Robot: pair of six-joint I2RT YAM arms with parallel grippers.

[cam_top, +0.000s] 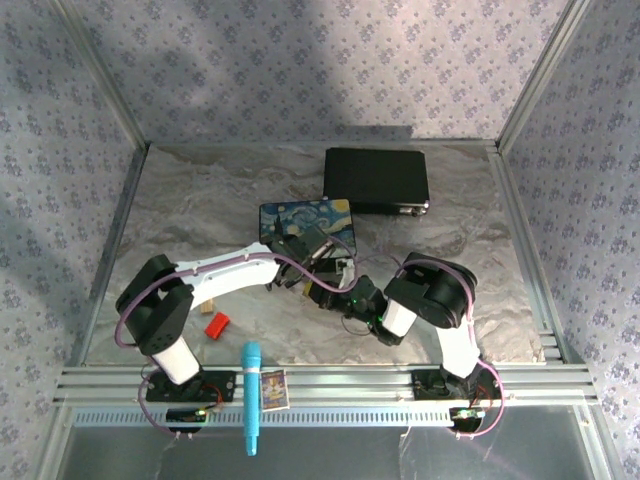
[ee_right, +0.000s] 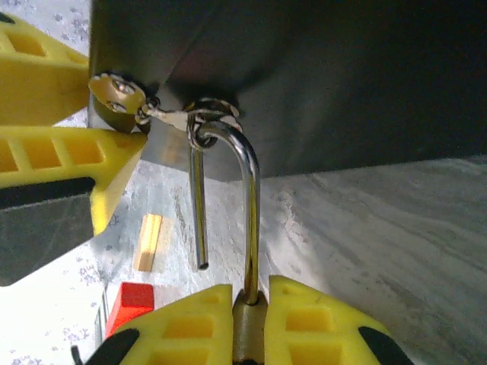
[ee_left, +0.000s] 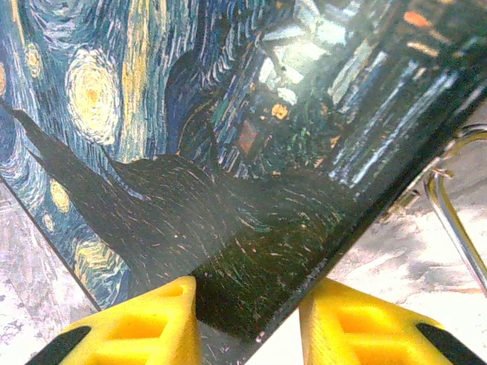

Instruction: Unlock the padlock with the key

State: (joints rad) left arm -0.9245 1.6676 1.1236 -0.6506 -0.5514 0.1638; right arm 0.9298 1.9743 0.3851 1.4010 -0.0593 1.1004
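Grey marbled table (cam_top: 200, 200), floral-papered walls (cam_top: 300, 60), right gripper (ee_right: 247, 296) pinching the brass padlock (ee_right: 253, 220), silver loop rising ahead with one leg free, painted box (ee_left: 190, 152) just beyond, left gripper (ee_left: 249, 293) straddling its edge, clamping unclear, red block (ee_right: 133, 300) and tan block (ee_right: 148, 242) to the right gripper's left.

Right fingers (ee_right: 183, 323) clamped, arm (cam_top: 432, 290) bent inward

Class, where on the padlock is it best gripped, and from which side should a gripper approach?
Grip the padlock by its brass body, coming from the end opposite the shackle. The shackle is thin, round and hooked through a ring at the box, so only the body offers solid hold. The right gripper is shut on it.
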